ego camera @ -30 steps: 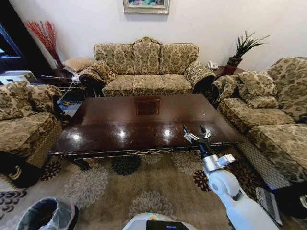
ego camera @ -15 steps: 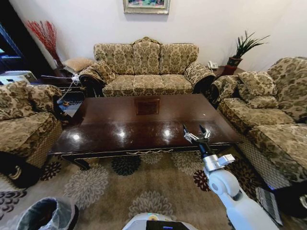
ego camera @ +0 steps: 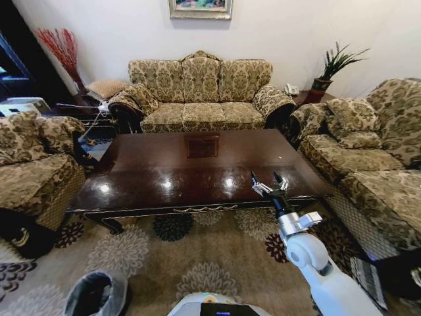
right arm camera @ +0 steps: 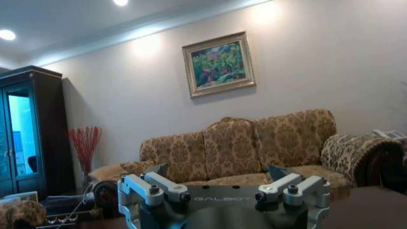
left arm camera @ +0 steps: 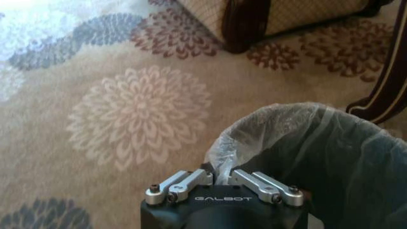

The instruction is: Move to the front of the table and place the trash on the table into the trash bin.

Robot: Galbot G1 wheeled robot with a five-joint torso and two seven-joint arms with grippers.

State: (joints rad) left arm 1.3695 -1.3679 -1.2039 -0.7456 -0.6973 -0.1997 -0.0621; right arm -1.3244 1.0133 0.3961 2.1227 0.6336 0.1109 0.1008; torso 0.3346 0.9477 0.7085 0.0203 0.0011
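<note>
Trash bin, dark and lined with a crinkled whitish bag, sits on the flower-patterned carpet on the near side of the table, off toward its left corner. In the left wrist view the left gripper is clenched on the folded bag at the rim of the bin, the fingers pinching the plastic. The tabletop is glossy dark brown with a square inlay toward its far edge. The right gripper hovers over the table's near right part, its fingers spread apart and holding nothing. Beyond the table stands a patterned sofa, with armchairs at either end.
</note>
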